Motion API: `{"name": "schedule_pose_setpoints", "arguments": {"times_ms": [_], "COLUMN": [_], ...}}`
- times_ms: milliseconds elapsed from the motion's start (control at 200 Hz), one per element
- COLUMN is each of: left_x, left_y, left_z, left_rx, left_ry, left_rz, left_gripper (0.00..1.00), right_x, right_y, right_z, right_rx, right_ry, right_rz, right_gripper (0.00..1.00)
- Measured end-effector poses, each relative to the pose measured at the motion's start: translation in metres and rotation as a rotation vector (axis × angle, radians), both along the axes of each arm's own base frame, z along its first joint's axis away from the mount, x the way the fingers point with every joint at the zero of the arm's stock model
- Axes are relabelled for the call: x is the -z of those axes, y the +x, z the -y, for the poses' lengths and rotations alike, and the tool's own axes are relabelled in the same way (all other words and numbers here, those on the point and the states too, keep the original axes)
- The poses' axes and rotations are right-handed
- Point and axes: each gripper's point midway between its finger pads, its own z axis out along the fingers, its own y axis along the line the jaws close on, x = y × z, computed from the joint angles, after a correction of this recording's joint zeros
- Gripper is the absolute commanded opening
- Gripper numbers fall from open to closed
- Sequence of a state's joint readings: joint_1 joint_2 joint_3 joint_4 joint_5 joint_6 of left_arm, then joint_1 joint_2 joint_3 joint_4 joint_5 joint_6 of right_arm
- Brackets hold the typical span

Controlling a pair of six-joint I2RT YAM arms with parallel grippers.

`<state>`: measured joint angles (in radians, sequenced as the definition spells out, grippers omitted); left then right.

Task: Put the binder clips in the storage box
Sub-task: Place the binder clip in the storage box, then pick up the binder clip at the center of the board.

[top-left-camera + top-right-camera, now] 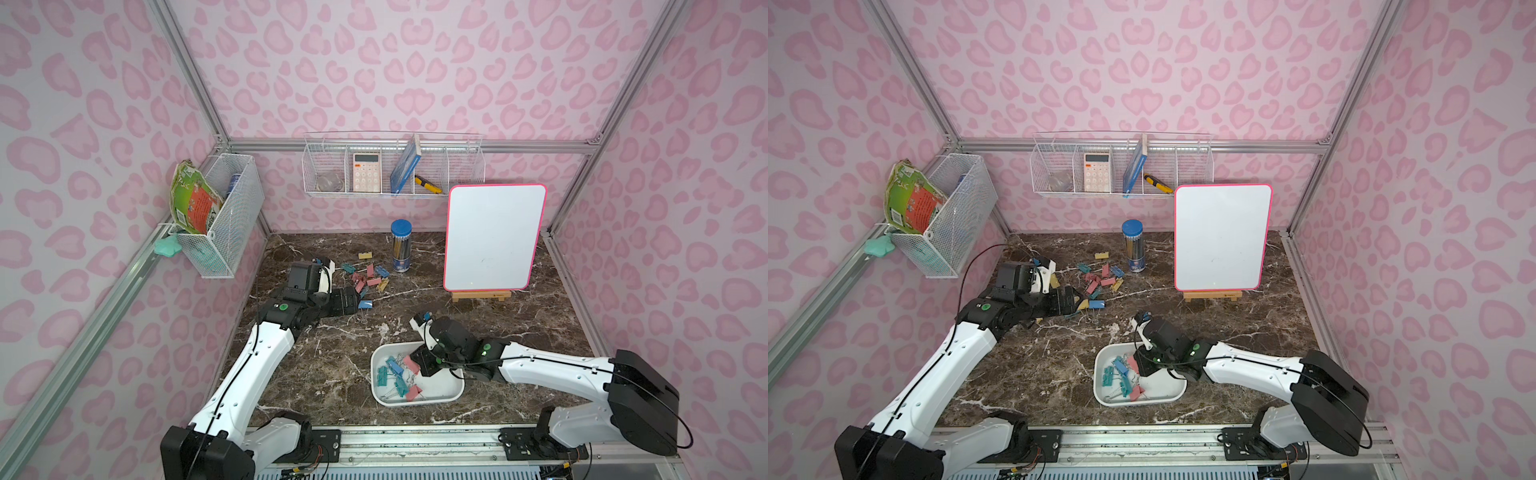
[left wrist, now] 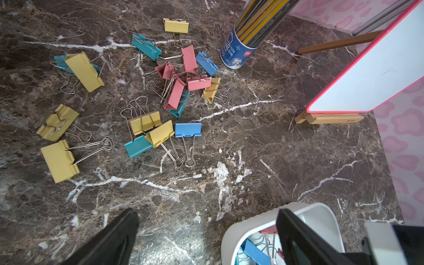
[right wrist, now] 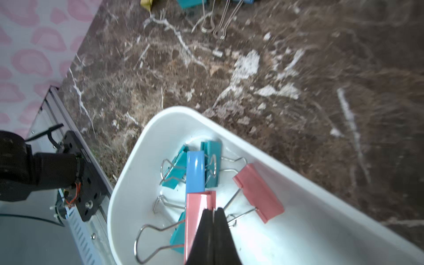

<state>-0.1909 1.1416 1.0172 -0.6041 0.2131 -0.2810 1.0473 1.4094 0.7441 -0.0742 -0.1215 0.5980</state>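
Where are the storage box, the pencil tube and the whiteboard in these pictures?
storage box [image 1: 438,386], in a top view, on its bare white floor.
pencil tube [image 1: 401,251], in a top view, on the middle of its body.
whiteboard [image 1: 494,237], in a top view, on the centre of its white face.

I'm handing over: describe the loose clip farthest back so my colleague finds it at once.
Start at the pink-framed whiteboard; beside it stands a blue-lidded pencil tube. On the tube's other side lies a yellow binder clip, alone behind the pile, touching no other clip.
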Motion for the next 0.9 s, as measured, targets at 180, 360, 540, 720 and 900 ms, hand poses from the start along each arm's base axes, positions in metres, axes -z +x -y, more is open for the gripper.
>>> {"name": "schedule_pose_setpoints", "arguments": {"times_ms": [180,360,540,720,900], "left_x": [0.0,0.0,0.0,0.0,0.0], "left_y": [0.0,0.0,0.001,0.001,0.001], "left_z": [0.0,0.0,-0.002,-0.004,-0.006], "left_rx": [0.001,-0.001,-0.009,-0.016,-0.027], "left_ry": [-0.001,0.001,0.009,0.016,0.026], "left_rz": [0.0,0.001,0.002,0.006,0.012], "left_gripper": [0.99,0.98,0.98,0.98,0.98], "right_x": [0.027,0.002,-0.05,-0.066,-0.049], "right_y": [0.006,0.016,0.075,0.166,0.227], "right_z": [-0.008,-0.028,-0.039,-0.033,-0.037], "right_rx": [0.009,-0.016,0.079,0.304,0.502], "right_ry": [-0.096,-0.045,0.067,0.177,0.299], "right_rz": [-0.037,0.004,0.077,0.107,0.063], "right_gripper": [0.25,0.31,0.36,0.36,0.37]}}
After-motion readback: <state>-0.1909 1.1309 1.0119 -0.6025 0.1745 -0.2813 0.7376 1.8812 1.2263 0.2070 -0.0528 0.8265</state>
